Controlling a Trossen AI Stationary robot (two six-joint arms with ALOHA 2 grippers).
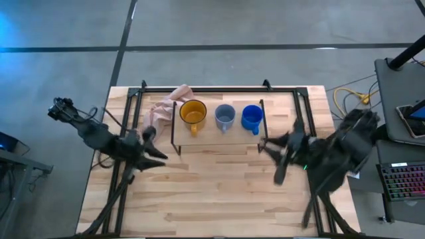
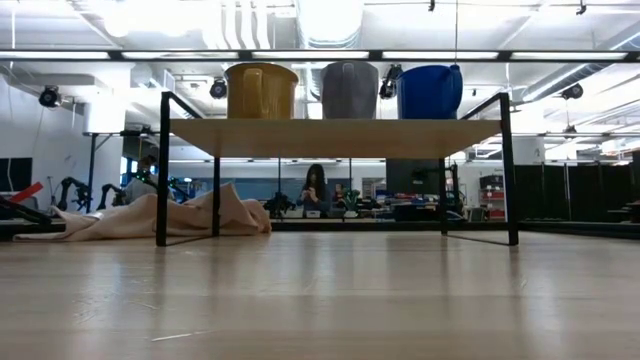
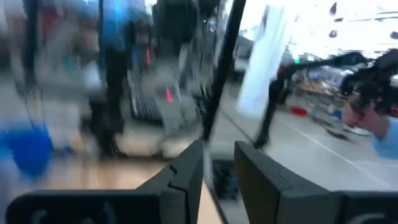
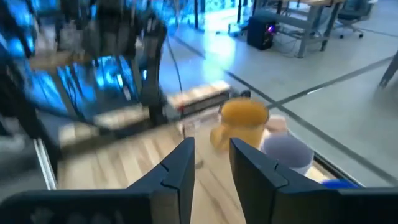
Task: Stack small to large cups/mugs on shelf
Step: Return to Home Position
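Three mugs stand upright in a row on the shelf's wood plank top, each on its base: the wide yellow mug at the left, the grey-blue mug in the middle, the bright blue mug at the right. The low view shows them on the plank: yellow, grey-blue, blue. My left gripper hovers left of the shelf, fingers a little apart, empty. My right gripper hovers right of the shelf, fingers a little apart, empty, facing the yellow mug.
A pink cloth lies crumpled on the table at the shelf's far left corner and also shows in the low view. The near half of the wooden table lies between the two arms. A person sits in the room beyond the table.
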